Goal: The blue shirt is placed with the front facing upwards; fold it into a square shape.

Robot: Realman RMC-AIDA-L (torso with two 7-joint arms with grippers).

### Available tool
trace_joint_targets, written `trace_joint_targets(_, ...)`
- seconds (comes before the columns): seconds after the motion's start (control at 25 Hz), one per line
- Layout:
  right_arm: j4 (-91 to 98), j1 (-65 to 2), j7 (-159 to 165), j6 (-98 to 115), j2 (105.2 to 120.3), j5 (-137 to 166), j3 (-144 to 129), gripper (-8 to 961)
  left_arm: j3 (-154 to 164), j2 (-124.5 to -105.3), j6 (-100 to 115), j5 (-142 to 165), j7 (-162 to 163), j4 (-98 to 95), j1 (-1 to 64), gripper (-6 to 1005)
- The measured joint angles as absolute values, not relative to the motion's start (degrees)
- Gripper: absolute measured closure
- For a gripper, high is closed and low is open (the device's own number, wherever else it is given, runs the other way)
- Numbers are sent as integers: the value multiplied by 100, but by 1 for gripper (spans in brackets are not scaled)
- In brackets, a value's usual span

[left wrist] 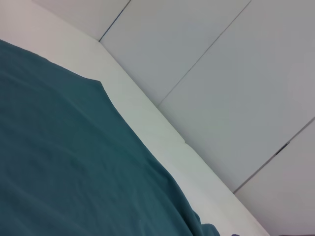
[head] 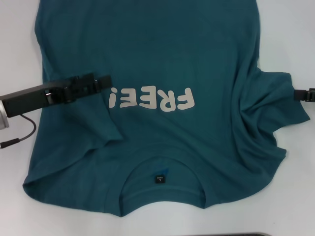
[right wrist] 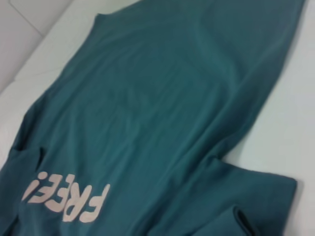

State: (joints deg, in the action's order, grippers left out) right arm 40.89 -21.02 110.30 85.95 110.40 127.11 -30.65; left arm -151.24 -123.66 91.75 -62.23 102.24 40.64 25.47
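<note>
Two hands are at the blue shirt [head: 162, 64], one on each side, which suits a fold that brings both sides inward. The left hand [head: 101, 82] reaches in from the shirt's left edge and lies low over the cloth, its tip just beside the "!" of the white lettering [head: 150, 100]; whether its fingers are open or pinching cloth cannot be told. Just below it a flap of cloth, likely the left sleeve, already lies turned in over the chest; whether the hand is holding that fold cannot be told. The right hand [head: 305, 94] barely shows at the far edge, touching the right sleeve [head: 275, 93]; its fingers cannot be judged either. The cloth bunches into creases running toward it.

The shirt lies front up on the white desk [head: 19, 44], spread flat between the hands, its collar and small black neck tag [head: 159, 179] toward the robot. It is dark teal, soft and thin. Its body looks smooth beyond the lettering, rumpled near the right hand.
</note>
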Motion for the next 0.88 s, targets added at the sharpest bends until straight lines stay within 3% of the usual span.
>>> trace_joint_targets(0.28,4131,-2074,11023,8494,11041,12726,-2993,101,-15107,-12366,9175,-6223,10227,4036,2559,90)
trace_joint_targets(0.88,4086,-2245,11038,8109,11330,12995,-3032,100,-15109,-12366,9121,-6223,10198,3968,2558,89)
